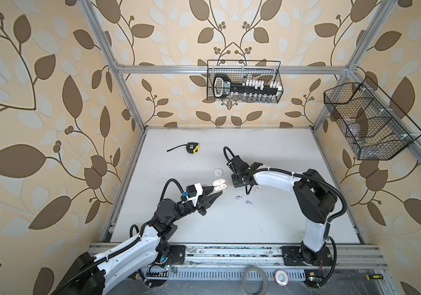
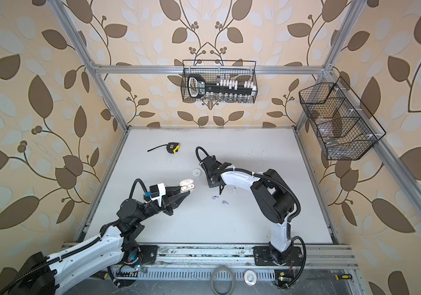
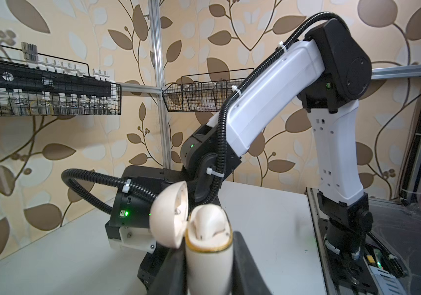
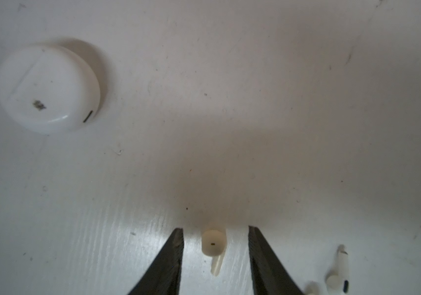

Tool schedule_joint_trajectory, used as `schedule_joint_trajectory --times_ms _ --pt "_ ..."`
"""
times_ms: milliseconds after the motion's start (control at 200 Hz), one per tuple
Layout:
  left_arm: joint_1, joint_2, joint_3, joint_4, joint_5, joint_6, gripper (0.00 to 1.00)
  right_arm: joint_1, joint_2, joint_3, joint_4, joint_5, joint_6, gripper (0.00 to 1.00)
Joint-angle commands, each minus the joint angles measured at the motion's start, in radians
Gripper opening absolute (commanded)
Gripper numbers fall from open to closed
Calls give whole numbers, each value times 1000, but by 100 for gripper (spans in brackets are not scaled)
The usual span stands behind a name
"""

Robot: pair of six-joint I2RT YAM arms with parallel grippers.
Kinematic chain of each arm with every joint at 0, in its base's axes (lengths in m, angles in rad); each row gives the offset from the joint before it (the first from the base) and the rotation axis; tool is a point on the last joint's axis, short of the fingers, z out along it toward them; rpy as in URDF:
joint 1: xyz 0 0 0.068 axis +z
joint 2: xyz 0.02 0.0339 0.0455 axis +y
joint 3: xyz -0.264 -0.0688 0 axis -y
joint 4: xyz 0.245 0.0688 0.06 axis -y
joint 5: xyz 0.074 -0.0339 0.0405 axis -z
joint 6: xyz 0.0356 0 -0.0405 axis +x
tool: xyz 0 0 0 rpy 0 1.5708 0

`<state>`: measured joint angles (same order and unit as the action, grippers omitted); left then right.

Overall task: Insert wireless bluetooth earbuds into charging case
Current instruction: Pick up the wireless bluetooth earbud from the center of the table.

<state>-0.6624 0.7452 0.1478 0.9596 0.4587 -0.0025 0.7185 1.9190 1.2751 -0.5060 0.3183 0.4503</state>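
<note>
Clamps open case (image 3: 208, 265) in left pincer (image 1: 217, 191); straddles cream earbud (image 4: 213, 244) near case with right pincer (image 4: 215, 229) apart. Looks early: leaves lilac earbuds (image 1: 238, 197) loose.

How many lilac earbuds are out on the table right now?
2. One lilac earbud lies near the middle of the table; the second lilac earbud lies just beside it, not touching. The right arm may hide others.

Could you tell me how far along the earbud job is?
Early. Done: the cream case is open in the shut left gripper, one bud seemingly seated. In hand: the right gripper stands open around a cream bud on the table. Left: that bud, two lilac buds, the white buds, the closed white case.
</note>
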Motion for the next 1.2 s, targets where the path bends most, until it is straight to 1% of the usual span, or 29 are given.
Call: schedule_joint_trajectory --times_ms 0,200,360,620,815,845,1010,1150,1195 --pt "-9 -10 4 40 -6 12 0 5 20 40 -65 16 -19 44" --pt "-9 -27 4 28 -5 14 0 -5 55 38 -58 -19 -25 44" --pt "-9 -6 14 34 15 11 0 -7 60 31 -44 -33 -27 42" --pt "-8 -30 13 16 17 17 0 -19 49 -17 1 -59 -16 33" --pt "-9 -13 24 19 38 14 0 -25 44 -29 20 -73 -18 32" --pt "-9 -11 24 18 40 14 0 -28 41 -58 22 -74 -15 31" --pt "-9 -22 22 10 35 20 0 -27 0 -99 36 -74 -4 34" --pt "-9 -14 25 14 39 17 0 -26 -17 -110 40 -78 -5 35" --pt "-9 -10 27 16 43 14 0 -26 -15 -108 40 -83 -7 33"
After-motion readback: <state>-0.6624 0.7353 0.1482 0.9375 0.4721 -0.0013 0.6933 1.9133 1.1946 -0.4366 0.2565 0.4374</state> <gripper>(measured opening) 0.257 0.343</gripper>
